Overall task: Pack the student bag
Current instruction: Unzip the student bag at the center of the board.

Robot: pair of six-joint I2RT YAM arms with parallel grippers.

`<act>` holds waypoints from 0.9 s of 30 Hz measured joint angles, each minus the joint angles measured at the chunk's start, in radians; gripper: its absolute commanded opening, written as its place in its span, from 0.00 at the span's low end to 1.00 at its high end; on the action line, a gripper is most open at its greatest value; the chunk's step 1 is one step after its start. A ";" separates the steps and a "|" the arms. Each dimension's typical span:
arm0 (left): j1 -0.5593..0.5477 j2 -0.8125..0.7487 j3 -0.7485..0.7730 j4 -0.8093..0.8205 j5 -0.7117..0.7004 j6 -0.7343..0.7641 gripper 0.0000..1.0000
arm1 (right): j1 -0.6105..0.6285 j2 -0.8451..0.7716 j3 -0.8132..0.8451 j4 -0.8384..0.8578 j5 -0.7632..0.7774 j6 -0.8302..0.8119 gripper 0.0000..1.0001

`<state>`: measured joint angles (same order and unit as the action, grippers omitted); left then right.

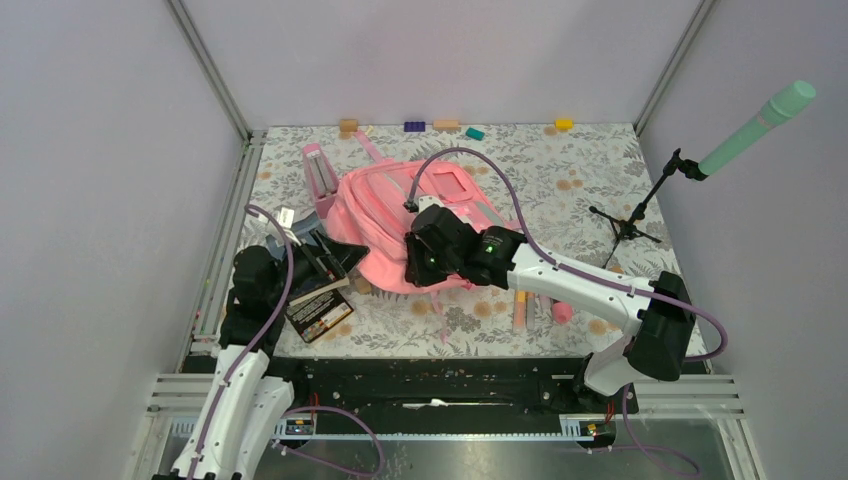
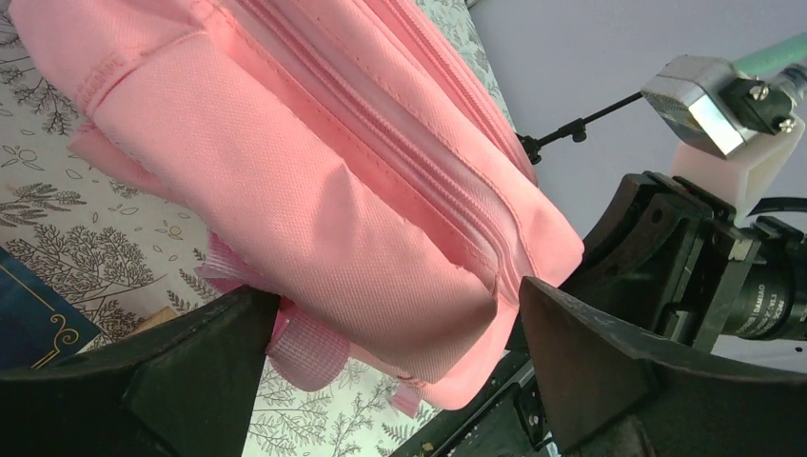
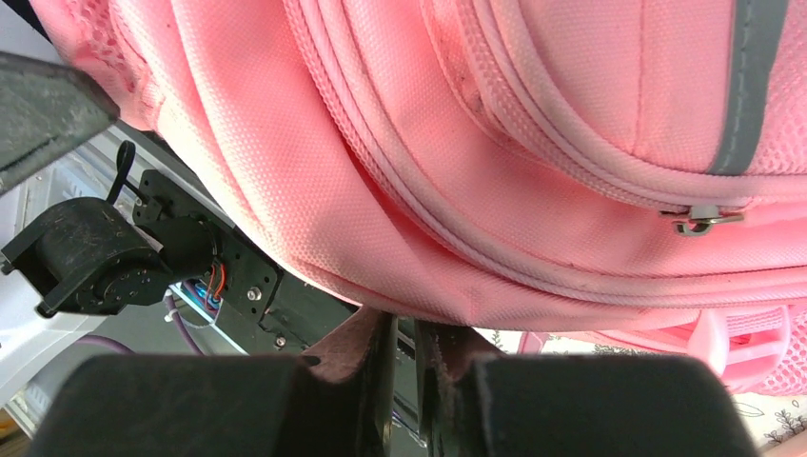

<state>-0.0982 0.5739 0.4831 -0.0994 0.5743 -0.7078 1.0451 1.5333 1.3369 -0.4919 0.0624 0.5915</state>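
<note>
On the floral-patterned table (image 1: 570, 195), the student bag (image 1: 385, 215) lies left of centre, with its near edge raised off the surface. It is a pink fabric backpack with zip seams and a grey trim strip.

Right gripper (image 3: 404, 345): positioned at the near edge of the bag. The jaws are almost fully together, and a fold of the pink fabric is pinched between the fingers (image 3: 285, 405). The bag body extends beyond them. A metal zip pull (image 3: 702, 221) hangs from one seam on the right of the wrist view.

Left gripper (image 2: 395, 295): positioned at the left side of the bag, above a dark book (image 1: 318, 308) that lies flat on the table. The jaws stand wide apart. A corner of the bag and a short length of pink webbing strap (image 2: 305, 347) sit in the gap. Contact between the fingers and the fabric cannot be confirmed. Nothing is clamped.

Other items on the table:
- A pink triangular stand (image 1: 320, 172) is just beside the far-left corner of the bag.
- A tripod microphone stand (image 1: 630, 218) at the right side holds a mint-green microphone (image 1: 760, 122) tilted up and to the right.
- Small coloured blocks (image 1: 446, 125) line the far edge.
- Two stick-shaped items, one orange (image 1: 520, 310) and one pink (image 1: 561, 312), lie close to the right arm, near the front edge.
</note>
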 measured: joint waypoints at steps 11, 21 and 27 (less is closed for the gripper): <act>0.000 -0.074 -0.061 0.024 -0.006 0.005 0.44 | -0.003 -0.005 -0.019 0.009 -0.002 0.000 0.00; -0.001 -0.037 -0.076 0.117 0.034 0.006 0.00 | -0.010 -0.006 0.009 -0.037 -0.042 -0.065 0.00; -0.001 -0.027 -0.050 0.109 0.068 0.043 0.00 | -0.014 -0.006 0.100 -0.166 -0.119 -0.105 0.00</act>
<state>-0.0990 0.5468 0.4332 0.0093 0.6422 -0.6651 1.0306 1.5269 1.4364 -0.6575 -0.0566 0.4866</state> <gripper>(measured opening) 0.137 0.146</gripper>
